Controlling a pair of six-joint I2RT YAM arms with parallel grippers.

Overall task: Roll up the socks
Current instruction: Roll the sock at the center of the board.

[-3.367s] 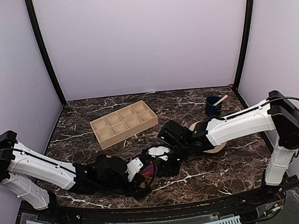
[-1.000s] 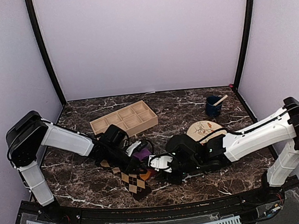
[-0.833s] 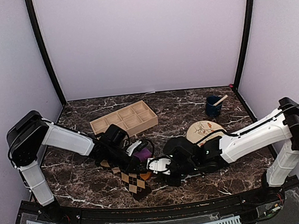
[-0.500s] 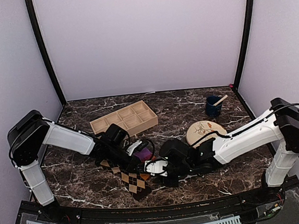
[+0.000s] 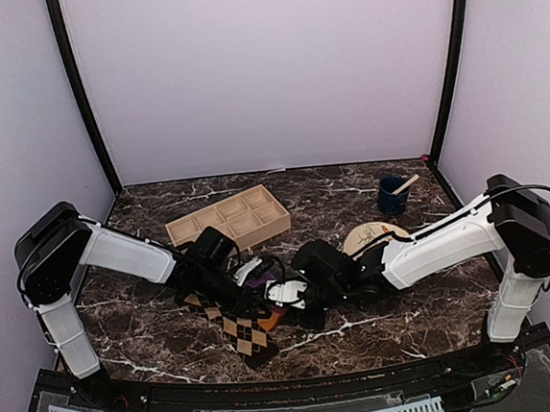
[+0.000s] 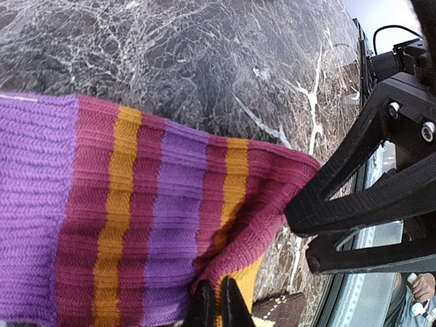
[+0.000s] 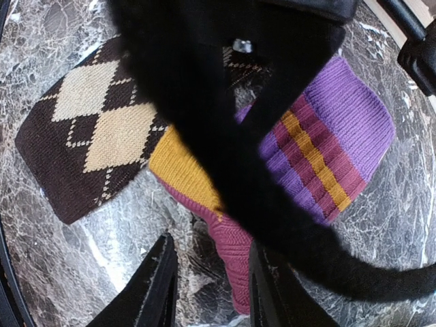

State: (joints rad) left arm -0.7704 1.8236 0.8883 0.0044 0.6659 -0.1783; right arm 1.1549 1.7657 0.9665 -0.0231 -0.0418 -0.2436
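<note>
The right arm is reaching further left than a second ago, its jaws narrowing. Nearest, the argyle sock (image 5: 246, 332) is lying flat on the bench (image 5: 382, 332), its long axis running diagonally. Touching its right side, the striped sock (image 7: 327, 157) is lying crosswise, and the left tool (image 6: 212, 304) is pinching its edge (fingers pressed together). The right tool (image 7: 211, 286), half-spread, is straddling the sock's maroon end just ahead. No writing is showing.
</note>
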